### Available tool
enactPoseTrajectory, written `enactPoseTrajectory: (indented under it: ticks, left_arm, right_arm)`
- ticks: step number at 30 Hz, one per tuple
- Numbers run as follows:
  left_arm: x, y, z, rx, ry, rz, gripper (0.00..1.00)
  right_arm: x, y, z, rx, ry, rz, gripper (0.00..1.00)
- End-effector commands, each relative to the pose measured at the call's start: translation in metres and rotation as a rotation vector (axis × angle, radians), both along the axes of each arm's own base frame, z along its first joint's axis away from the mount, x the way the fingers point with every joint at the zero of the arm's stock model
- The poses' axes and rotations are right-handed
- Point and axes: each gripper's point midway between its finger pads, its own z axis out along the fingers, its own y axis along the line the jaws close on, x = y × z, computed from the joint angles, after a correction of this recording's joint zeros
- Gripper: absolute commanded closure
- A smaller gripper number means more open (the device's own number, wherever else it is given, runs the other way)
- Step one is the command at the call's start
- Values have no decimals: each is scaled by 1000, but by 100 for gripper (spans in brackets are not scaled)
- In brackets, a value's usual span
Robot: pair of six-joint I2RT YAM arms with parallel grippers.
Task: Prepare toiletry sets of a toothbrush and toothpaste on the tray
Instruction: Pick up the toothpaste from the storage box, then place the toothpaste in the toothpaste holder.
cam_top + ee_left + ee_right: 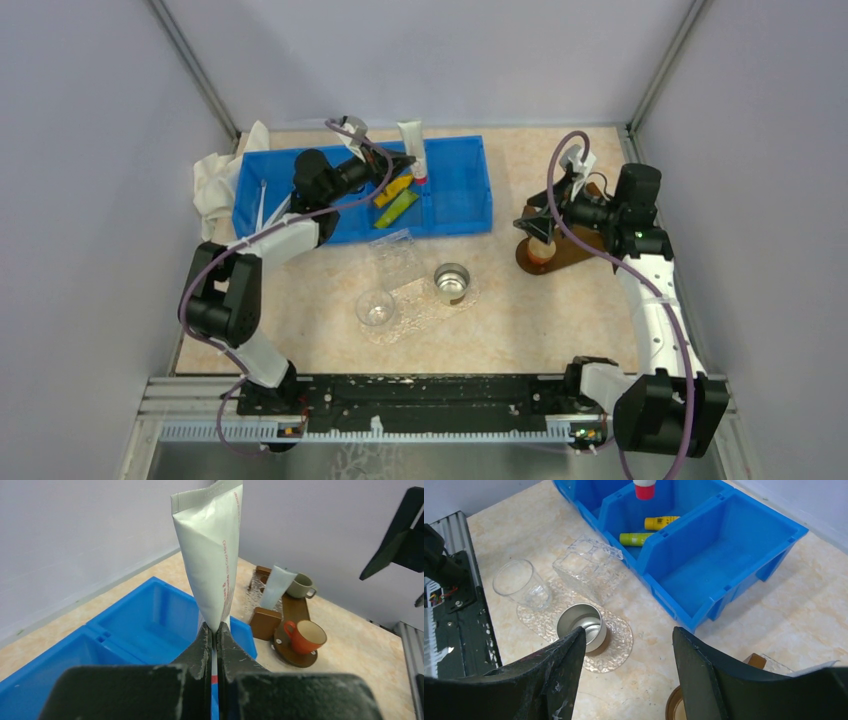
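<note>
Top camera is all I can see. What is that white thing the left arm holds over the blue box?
Observer: A white toothpaste tube, red lettering down its side, pinched near the cap by the left fingers.
Visitor: What's under the right arm?
Observer: A brown tray carrying an orange cup and a pale green mug.
Visitor: Any toothpaste there?
Observer: Yes, a second white tube stands tilted beside the mug.

R gripper (628, 632) jaws apart over beige worktop (774, 620). Blue divided bin (724, 560): mid compartment holds yellow toothpaste tube (662, 522) & green toothpaste tube (636, 539), side by side. Red cap (644, 490) at top edge. Clear tray (621, 640) carries steel cup (581, 625) & glass tumbler (521, 584). Clear gridded box (589, 567) sits beside bin.
</note>
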Motion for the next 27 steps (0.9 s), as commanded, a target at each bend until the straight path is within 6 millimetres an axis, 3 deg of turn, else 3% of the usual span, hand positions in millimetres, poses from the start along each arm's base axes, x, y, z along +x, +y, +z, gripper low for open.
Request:
enactPoseTrajectory:
  ticks: [1,14,21,27]
  left_arm:
    - [-39,-24,42,-25,-134,-164,100]
    - [-99,-118,22,141,-167,-459,100]
    - [-112,-145,7,226,-151,-512,100]
    - [-120,-155,-2,278,-146,-539,100]
  right_arm:
    - [-11,12,14,40,-48,103,36]
    - [-20,21,21,41,-71,161,30]
    - [-14,23,25,47,-70,131,27]
    - [-3,19,28,42,-71,65,27]
